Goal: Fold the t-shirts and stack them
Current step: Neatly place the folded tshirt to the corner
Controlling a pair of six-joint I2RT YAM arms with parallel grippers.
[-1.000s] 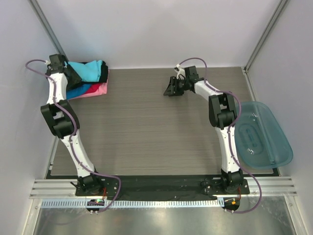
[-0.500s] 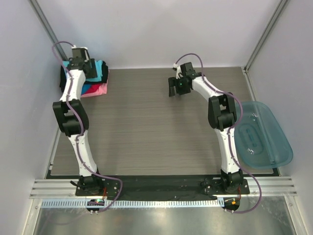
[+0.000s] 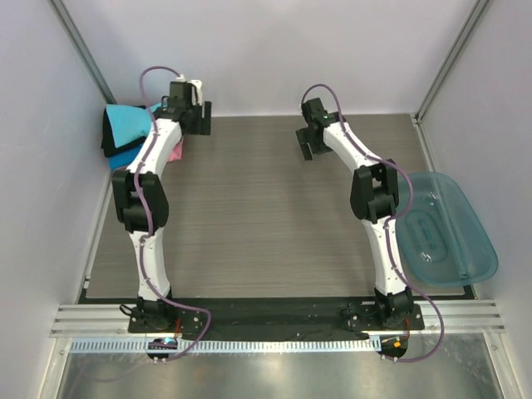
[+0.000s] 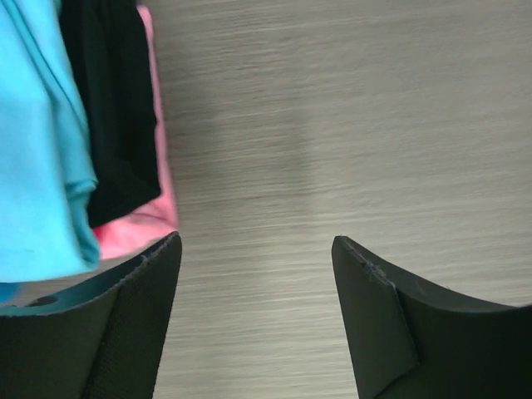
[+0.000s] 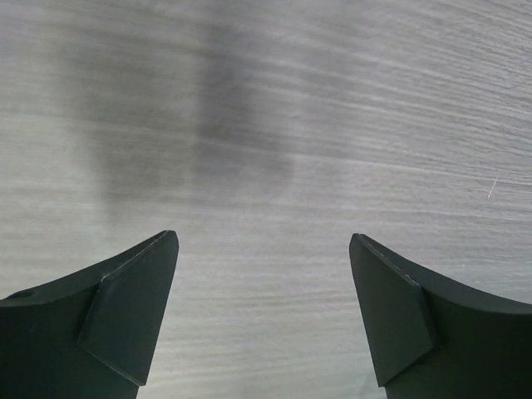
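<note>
Nearest us, a translucent teal plastic tub (image 3: 445, 229) overhangs the right edge of the grey wood-grain table (image 3: 249, 216), which is walled in pale panels. Farther back, the left gripper (image 4: 256, 249) and right gripper (image 5: 264, 241) hang spread and empty. In the far-left corner lies the stack of folded t-shirts (image 3: 125, 137), with the turquoise cloth shirt (image 4: 37, 150) over black and pink ones. We cannot tell its long axis.

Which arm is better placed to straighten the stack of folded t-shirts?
Left. The left fingers hang open just beside the folded turquoise, black and pink cloth t-shirts; the right fingers hang far from them.

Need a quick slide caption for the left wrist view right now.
Left gripper open and empty over the table, with the stacked t-shirts, turquoise, black and pink, beside it.
</note>
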